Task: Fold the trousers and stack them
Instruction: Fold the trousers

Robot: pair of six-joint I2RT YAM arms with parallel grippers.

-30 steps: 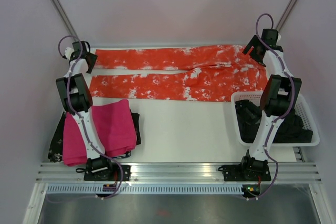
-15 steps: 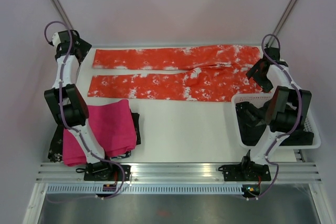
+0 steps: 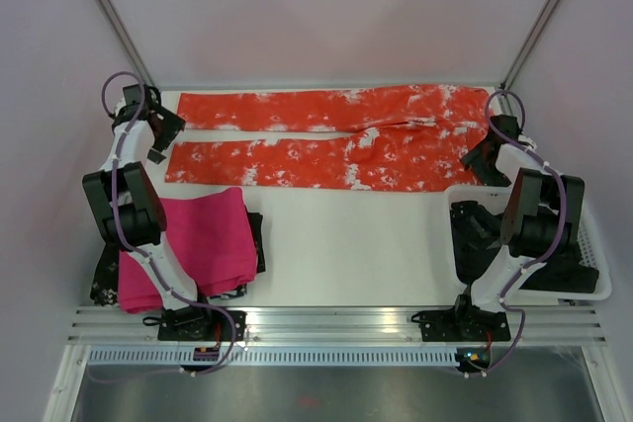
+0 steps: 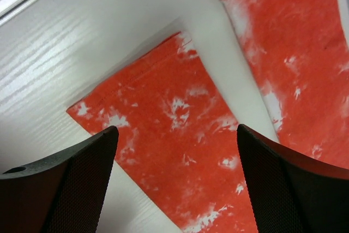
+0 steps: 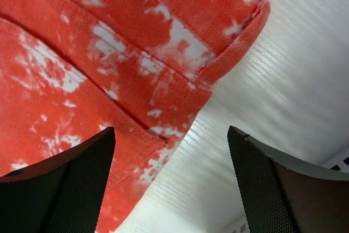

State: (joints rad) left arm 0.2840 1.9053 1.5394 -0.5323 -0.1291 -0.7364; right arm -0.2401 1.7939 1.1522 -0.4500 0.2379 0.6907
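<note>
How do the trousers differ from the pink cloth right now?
The trousers are spread flat at full length along the far side; the pink cloth is folded at near left. The trousers are orange-red with white blotches; the pink cloth is plain. The pink cloth sits on a dark garment; the trousers do not. Both are fabric, ungripped.

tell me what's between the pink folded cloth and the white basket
Bare table, apart from a dark garment's edge beside the pink cloth, right up to the basket, as the top view shows.
</note>
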